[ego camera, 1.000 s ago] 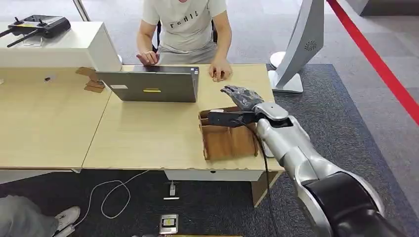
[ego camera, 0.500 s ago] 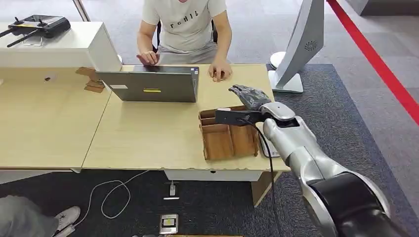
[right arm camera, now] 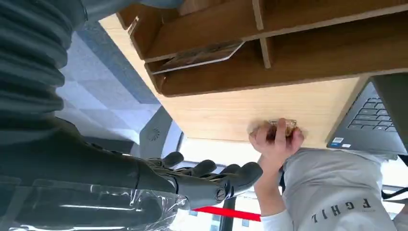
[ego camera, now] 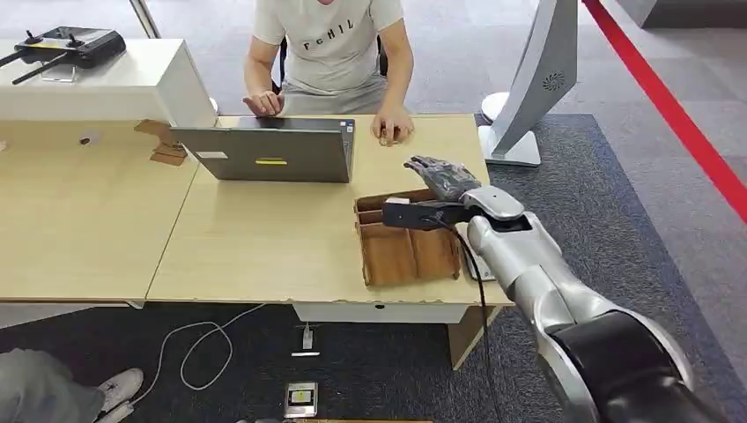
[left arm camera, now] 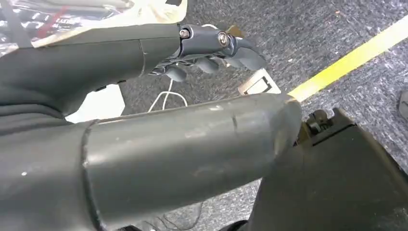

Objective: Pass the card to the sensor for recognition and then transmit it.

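Head view: right hand (ego camera: 438,176) open, empty, hovering over wooden tray (ego camera: 407,251) on desk (ego camera: 264,238). Card (right arm camera: 192,57) standing tilted in tray slot. Left hand (left arm camera: 211,48) hanging, fingers open, empty. Risks: snagging divider, card slipping from shallow pinch.

desks: two, one (ego camera: 255,247) under the laptop, one (ego camera: 79,220) joined on beside it | laptop: one (ego camera: 269,154) | wooden tray: one (ego camera: 410,251) near the laptop | person: one (ego camera: 330,53) behind the laptop | remote controller: one (ego camera: 70,44) on the white box (ego camera: 106,88) | white stand: one (ego camera: 533,88) | card: one (right arm camera: 202,55) in the tray
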### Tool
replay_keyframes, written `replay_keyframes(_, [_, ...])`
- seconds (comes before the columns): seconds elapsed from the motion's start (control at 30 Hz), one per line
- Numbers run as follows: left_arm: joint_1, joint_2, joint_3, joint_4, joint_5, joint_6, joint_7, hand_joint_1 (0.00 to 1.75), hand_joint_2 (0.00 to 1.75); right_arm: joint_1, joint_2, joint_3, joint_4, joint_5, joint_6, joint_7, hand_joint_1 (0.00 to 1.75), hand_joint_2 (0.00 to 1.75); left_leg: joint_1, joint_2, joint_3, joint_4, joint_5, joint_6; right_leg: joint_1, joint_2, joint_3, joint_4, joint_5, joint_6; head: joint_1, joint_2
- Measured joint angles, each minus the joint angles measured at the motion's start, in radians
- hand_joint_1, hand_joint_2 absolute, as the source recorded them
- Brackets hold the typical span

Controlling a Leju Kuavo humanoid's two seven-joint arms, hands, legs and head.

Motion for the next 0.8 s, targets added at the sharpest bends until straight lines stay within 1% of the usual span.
replay_keyframes(0.8, [0.006,0.0,0.0,0.0,-0.009,0.003,0.016,0.0,0.0,0.011,0.001,0.002,0.0,-0.001,-0.001,-0.004,0.0,1.75,0.0,0.0,0.0,0.0,0.0,0.0,0.0,0.0,0.0,0.0,0.0,0.0,0.0,0.0])
